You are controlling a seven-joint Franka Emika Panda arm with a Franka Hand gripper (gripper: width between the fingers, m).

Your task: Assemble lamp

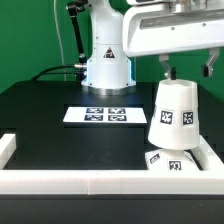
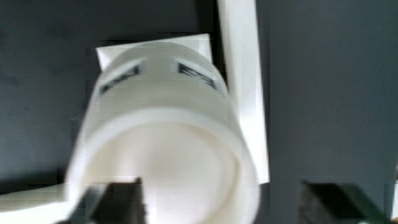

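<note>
You see the shade (image 1: 173,113) upright near the exterior view's right, narrow end up, sitting over the base (image 1: 168,162) in the corner of the white rail (image 1: 90,181). The gripper (image 1: 186,72) hangs right above the shade's top. In the wrist view its fingers (image 2: 118,203) stand spread, one over the shade's top, the other outside it to the right; you cannot tell whether they touch it. The marker board (image 1: 98,116) lies on the table (image 1: 40,115), apart.
</note>
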